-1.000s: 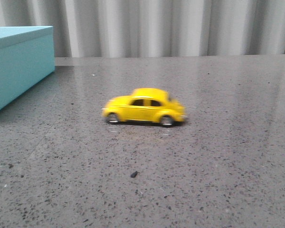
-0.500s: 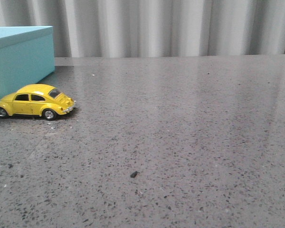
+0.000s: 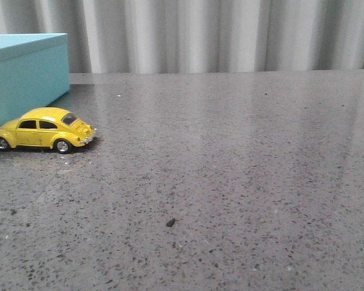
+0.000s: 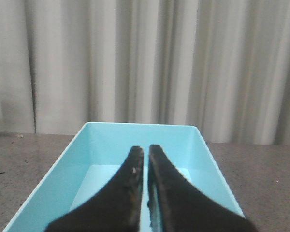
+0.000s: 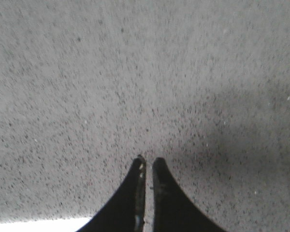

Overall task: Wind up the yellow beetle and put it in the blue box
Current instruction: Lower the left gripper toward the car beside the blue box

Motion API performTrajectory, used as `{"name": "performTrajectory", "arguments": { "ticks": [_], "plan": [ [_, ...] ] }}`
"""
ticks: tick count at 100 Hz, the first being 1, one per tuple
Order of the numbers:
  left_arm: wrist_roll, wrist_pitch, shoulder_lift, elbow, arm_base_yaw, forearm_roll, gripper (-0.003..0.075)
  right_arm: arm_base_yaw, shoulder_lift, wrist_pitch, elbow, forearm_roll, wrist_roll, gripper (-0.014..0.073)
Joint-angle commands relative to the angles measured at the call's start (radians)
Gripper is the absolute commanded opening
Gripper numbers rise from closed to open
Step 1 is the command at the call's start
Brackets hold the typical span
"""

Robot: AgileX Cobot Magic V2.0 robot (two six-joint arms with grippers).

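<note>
The yellow beetle (image 3: 42, 129) stands on its wheels at the table's left, its nose against the side of the blue box (image 3: 24, 79). No gripper shows in the front view. In the left wrist view my left gripper (image 4: 146, 149) is shut and empty, hovering over a light blue box (image 4: 101, 145) that is open on top and has nothing inside. My right gripper (image 5: 148, 160) is shut and empty above bare speckled table; the beetle does not show in either wrist view.
The grey speckled table (image 3: 242, 157) stretches to the right of the beetle. A small black speck (image 3: 170, 222) lies near the front. A pale pleated curtain (image 3: 200, 33) closes off the back edge.
The beetle rolled left from the middle of the table to the blue box, and has stood still for the last half second.
</note>
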Motion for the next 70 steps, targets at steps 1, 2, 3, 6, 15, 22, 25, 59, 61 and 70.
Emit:
{"name": "performTrajectory", "arguments": {
  "ticks": [1,2,3,6,15,22,25,59,61,70],
  "plan": [
    [0.004,-0.031,0.083,-0.093,-0.034,-0.008,-0.0021,-0.006,-0.054,-0.09,-0.032,-0.004,-0.002,-0.0041],
    [0.004,-0.027,0.088,-0.098,-0.04,-0.008,-0.0021,-0.006,-0.057,-0.092,-0.032,-0.004,-0.002,-0.0041],
    [0.004,-0.021,0.099,-0.107,-0.043,-0.008,-0.0021,-0.006,-0.06,-0.094,-0.032,-0.004,-0.002,-0.0041],
    [0.009,-0.009,0.122,-0.127,-0.054,-0.008,-0.0021,-0.006,-0.077,-0.104,-0.032,-0.004,-0.002,-0.0041],
    [0.032,0.026,0.2,-0.185,-0.096,-0.008,-0.0021,-0.006,-0.122,-0.13,-0.032,-0.004,-0.002,-0.0041],
    [0.032,0.046,0.259,-0.228,-0.129,-0.008,-0.0021,-0.006,-0.16,-0.146,-0.031,-0.004,-0.002,-0.0041],
    [0.032,0.056,0.282,-0.245,-0.145,-0.008,-0.0021,-0.006,-0.175,-0.151,-0.031,-0.004,-0.002,-0.0041],
    [0.138,0.133,0.527,-0.423,-0.312,-0.008,-0.0021,-0.006,-0.343,-0.2,-0.031,-0.006,-0.002,-0.0041],
    [0.144,0.142,0.54,-0.434,-0.322,-0.008,-0.0021,-0.006,-0.351,-0.2,-0.029,-0.006,-0.002,-0.0041],
    [0.179,0.18,0.59,-0.482,-0.36,-0.008,-0.0021,-0.006,-0.382,-0.192,-0.021,-0.006,-0.002,-0.0041]
  ]
}}
